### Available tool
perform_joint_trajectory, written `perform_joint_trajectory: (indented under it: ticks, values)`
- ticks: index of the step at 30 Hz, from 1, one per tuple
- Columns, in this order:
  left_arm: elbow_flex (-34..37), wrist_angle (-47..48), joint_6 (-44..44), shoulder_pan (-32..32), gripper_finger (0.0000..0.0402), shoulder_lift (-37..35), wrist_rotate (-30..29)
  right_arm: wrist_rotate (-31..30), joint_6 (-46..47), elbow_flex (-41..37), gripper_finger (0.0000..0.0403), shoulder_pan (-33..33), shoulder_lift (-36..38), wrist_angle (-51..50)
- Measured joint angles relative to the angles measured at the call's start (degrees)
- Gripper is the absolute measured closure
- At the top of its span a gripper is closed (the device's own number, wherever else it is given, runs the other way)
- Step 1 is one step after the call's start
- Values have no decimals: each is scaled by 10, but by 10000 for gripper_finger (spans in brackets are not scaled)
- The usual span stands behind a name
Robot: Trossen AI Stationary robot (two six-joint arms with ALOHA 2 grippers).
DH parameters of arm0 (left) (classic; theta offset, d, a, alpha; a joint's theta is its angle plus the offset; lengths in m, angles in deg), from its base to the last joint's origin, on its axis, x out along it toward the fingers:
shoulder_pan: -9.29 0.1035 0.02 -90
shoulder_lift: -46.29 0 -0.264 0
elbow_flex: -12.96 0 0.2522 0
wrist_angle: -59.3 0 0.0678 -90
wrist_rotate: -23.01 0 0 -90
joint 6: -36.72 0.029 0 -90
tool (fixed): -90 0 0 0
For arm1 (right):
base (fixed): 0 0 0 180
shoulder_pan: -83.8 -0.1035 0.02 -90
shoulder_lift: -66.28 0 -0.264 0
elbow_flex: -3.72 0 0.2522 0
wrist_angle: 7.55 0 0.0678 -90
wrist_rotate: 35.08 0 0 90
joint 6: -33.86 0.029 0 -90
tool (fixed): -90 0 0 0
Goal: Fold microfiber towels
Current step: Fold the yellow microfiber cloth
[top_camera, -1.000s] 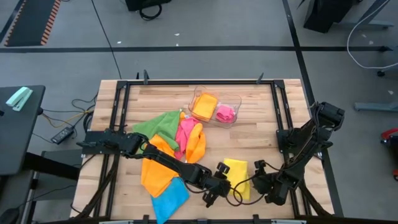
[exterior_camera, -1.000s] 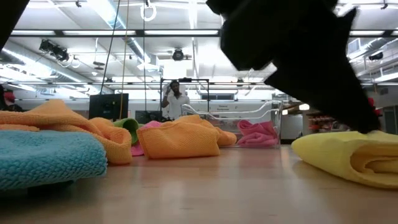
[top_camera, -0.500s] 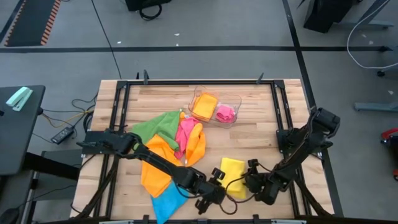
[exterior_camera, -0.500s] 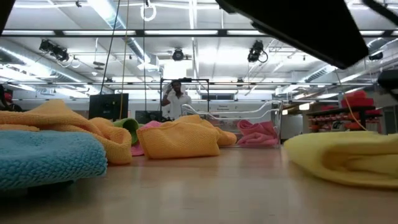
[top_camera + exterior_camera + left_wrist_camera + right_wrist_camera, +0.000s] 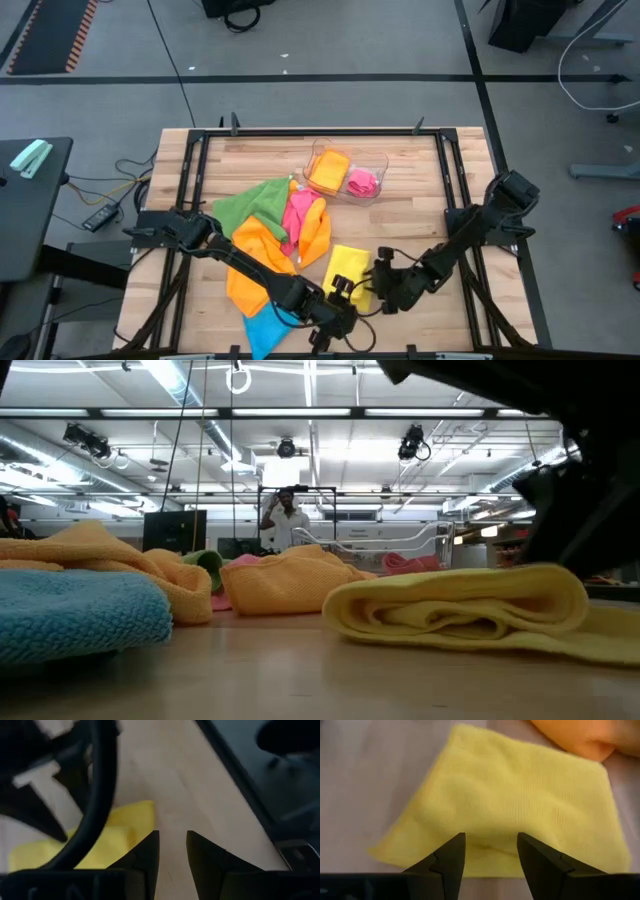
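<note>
At the table's near edge, right fingers (image 5: 490, 865) spread over yellow towel (image 5: 520, 800), left fingers (image 5: 172, 857) narrowly parted, empty.

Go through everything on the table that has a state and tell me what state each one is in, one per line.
Yellow towel: folded, lying flat on the table.
Blue towel: loose at the near edge.
Orange, green and pink towels: unfolded, heaped together.
Clear tray: holds an orange cloth and a pink one.
Left gripper: jaws apart, empty, beside the yellow towel.
Right gripper: open, empty, at the yellow towel's edge.
</note>
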Motion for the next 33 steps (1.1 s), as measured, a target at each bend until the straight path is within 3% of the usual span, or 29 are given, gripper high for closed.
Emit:
perform_joint_trajectory:
  ticks: [4, 9, 15, 33]
  values:
    - [9, -21, -9, 0, 288, 2, -40, 3, 26, 0, 215, -10, 49, -51]
    - [25, -69, -9, 3, 276, 3, -44, -3, 67, 0, 215, -33, 84, -92]
    - [24, -77, -27, 4, 276, 3, -44, -4, 126, 0, 215, -54, 79, -96]
    - [24, -85, -55, -1, 268, 3, -43, -5, 148, 0, 215, -64, 79, -102]
